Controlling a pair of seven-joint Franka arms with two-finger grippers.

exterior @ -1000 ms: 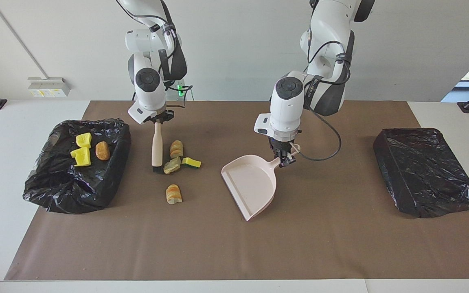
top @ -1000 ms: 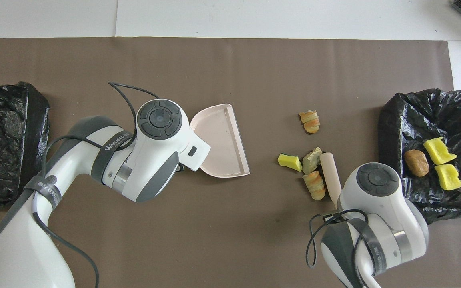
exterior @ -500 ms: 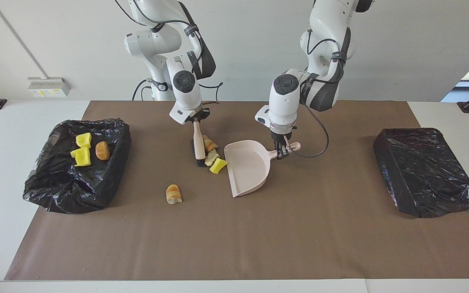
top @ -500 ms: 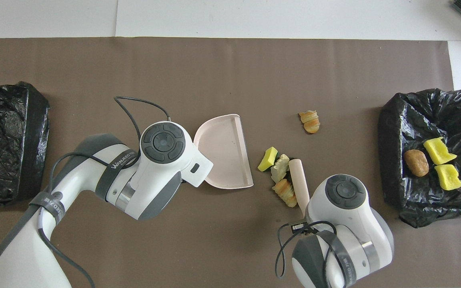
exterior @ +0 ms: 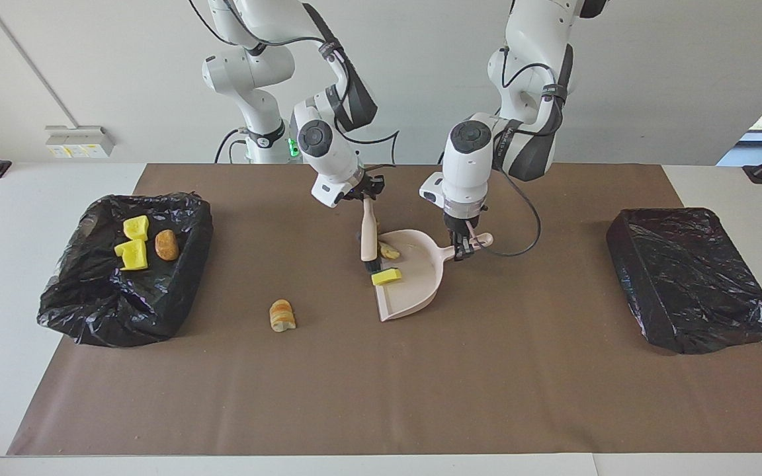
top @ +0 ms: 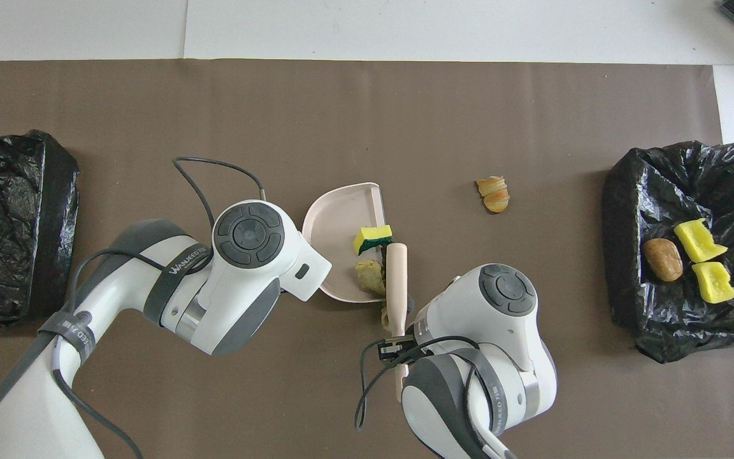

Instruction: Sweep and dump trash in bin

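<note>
My right gripper (exterior: 367,193) is shut on the top of the beige brush (exterior: 368,233), whose dark bristles rest at the mouth of the pale pink dustpan (exterior: 421,291). The dustpan lies flat on the mat, and my left gripper (exterior: 465,247) is shut on its handle. Trash in the pan: a yellow-and-green sponge piece (exterior: 386,276) (top: 372,237) and a tan lump (exterior: 389,251) (top: 370,275). One bread-like lump (exterior: 282,315) (top: 493,194) lies alone on the mat toward the right arm's end. The black-lined bin (exterior: 156,311) (top: 622,210) at that end holds two yellow chunks (exterior: 132,254) and a brown lump (exterior: 167,244).
A second black-lined bin (exterior: 692,277) (top: 4,223) sits at the left arm's end of the table. A brown mat (exterior: 381,396) covers the working area. A cable loops from the left wrist over the mat beside the dustpan.
My right gripper swept the brush toward the left arm's end, pushing the sponge piece and tan lumps into the dustpan. The left gripper held the pan to meet them.
</note>
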